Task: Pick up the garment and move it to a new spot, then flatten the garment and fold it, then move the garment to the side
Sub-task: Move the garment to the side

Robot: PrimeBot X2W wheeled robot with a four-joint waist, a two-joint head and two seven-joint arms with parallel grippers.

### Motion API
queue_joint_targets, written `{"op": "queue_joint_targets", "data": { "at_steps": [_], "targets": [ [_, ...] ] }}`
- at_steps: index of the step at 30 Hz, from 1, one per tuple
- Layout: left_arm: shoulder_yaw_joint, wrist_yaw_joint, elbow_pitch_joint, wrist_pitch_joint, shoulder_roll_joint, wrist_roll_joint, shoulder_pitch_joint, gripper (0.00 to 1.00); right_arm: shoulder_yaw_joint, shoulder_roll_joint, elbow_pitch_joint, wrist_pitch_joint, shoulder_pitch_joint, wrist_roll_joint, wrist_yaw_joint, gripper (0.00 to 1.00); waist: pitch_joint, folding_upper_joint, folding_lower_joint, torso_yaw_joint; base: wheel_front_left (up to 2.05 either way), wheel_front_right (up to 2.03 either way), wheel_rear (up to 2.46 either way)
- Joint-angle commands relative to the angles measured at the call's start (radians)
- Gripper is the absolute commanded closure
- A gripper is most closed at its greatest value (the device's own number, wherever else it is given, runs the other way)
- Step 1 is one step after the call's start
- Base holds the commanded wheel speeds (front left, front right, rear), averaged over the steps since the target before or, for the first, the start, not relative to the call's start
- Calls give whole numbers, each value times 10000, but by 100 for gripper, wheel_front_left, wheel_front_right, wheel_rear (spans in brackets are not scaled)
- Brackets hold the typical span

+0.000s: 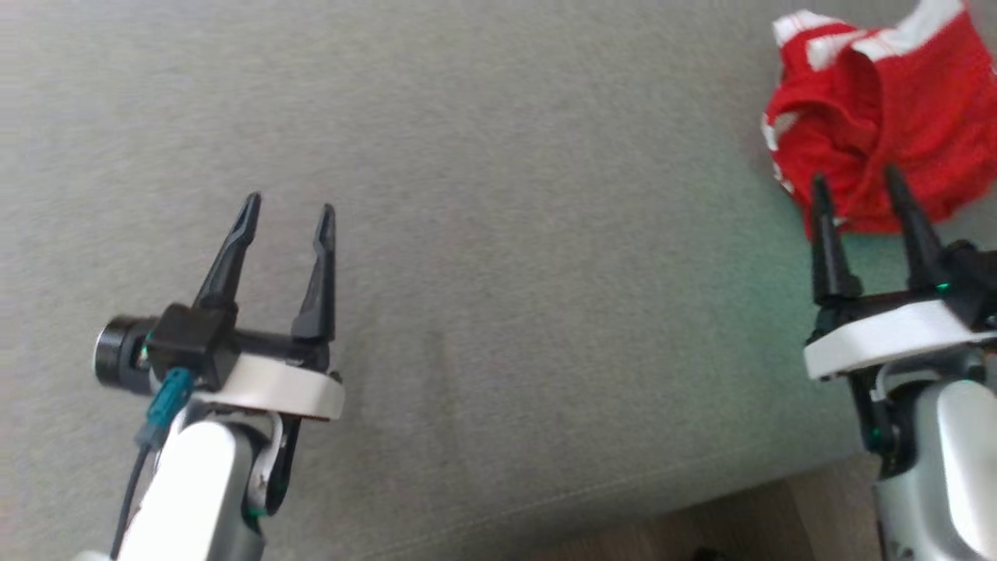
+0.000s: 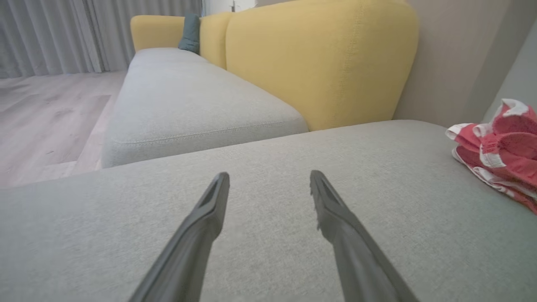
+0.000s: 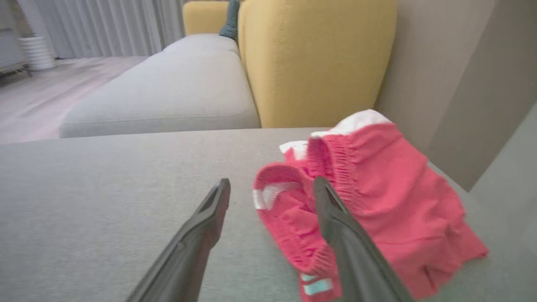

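A crumpled red garment (image 1: 880, 117) with white trim lies on the grey cushion (image 1: 498, 234) at the far right. In the right wrist view the garment (image 3: 377, 201) sits just ahead and to the right, partly behind my right finger. My right gripper (image 1: 855, 181) is open, its tips at the garment's near edge, holding nothing. My left gripper (image 1: 290, 206) is open over bare cushion at the lower left, far from the garment. In the left wrist view the left gripper (image 2: 269, 178) stands open and the garment (image 2: 499, 147) shows at the right edge.
The cushion's front edge runs along the bottom right, with wooden floor (image 1: 701, 530) below it. A yellow backrest (image 2: 319, 63) rises behind the cushion. A second grey seat (image 2: 188, 100) stretches off to the left, with curtains (image 2: 50, 33) beyond.
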Motion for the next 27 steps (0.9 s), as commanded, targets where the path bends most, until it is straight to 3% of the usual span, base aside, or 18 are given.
{"op": "queue_joint_targets", "data": {
  "at_steps": [1,14,27],
  "targets": [
    [495,109,-262,-82,103,-76,-35,0,315,9,-528,47,39,111,-17,0,-384,-1,0,442,0,0,0],
    [1126,434,-155,-205,197,-522,767,0,1486,412,-931,230,372,404,-17,0,-1238,-1,0,1670,0,0,0],
    [1014,292,164,-249,170,-601,1576,0,1358,519,-992,460,1362,464,-17,0,-2332,-1,0,1930,0,0,0]
  ]
}}
